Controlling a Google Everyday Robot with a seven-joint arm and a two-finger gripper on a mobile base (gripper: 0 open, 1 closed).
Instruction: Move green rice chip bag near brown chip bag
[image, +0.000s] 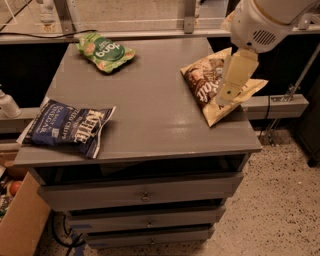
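The green rice chip bag (105, 50) lies flat at the far left corner of the grey cabinet top (150, 105). The brown chip bag (202, 82) lies at the right side of the top, its right corner sticking out over the right edge. My gripper (234, 80) hangs from the white arm (265, 20) at the top right. It sits in front of the brown bag's right half and hides part of it. It is far to the right of the green bag and holds nothing that I can see.
A dark blue Kettle chip bag (70, 127) lies at the front left, overhanging the left edge. The cabinet has drawers (145, 195) below. A cardboard box (20, 220) stands on the floor at lower left. A rail (150, 34) runs behind the cabinet.
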